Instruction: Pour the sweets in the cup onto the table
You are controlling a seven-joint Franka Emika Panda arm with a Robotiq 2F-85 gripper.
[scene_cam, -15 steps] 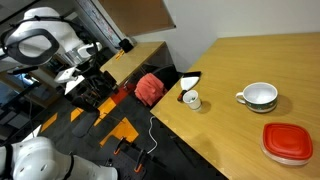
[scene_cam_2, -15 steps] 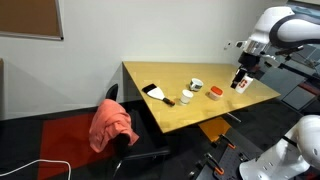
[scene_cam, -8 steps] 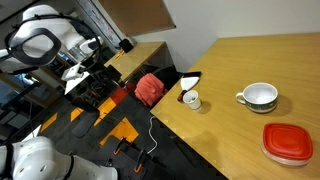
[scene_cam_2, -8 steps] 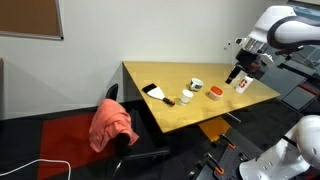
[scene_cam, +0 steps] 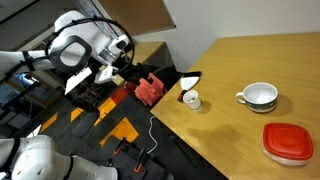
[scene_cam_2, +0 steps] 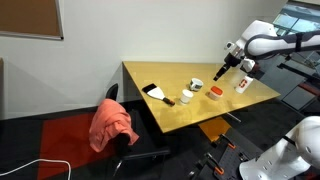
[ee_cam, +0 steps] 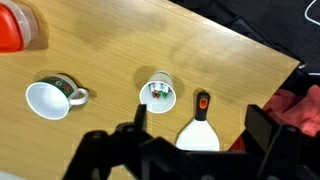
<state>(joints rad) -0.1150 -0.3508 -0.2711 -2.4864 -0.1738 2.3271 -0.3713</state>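
Swung across, the arm (scene_cam_2: 262, 42) now hovers above the bench (ee_cam: 110, 45), fingers (ee_cam: 140, 116) spread wide, gripping nothing. Down below, the small white cup (ee_cam: 169, 99) stands upright on the bench just beside a spatula (ee_cam: 199, 130), sweets (ee_cam: 155, 91) inside.

Small plain cups: I count one, the cup (ee_cam: 166, 99).
Handled cups: I count one handled cup (ee_cam: 48, 99).
Sweets: I see a few tiny pieces, the sweets (ee_cam: 155, 91), too small for me to count exactly.
Red containers: I count one red container (ee_cam: 15, 27).
Spatulas: I count one spatula (ee_cam: 200, 128).
Tables: I count two.
Red cloths: I count one red cloth (scene_cam_2: 112, 125), shown in both exterior views.
Chairs: I count one chair (scene_cam_2: 138, 154).
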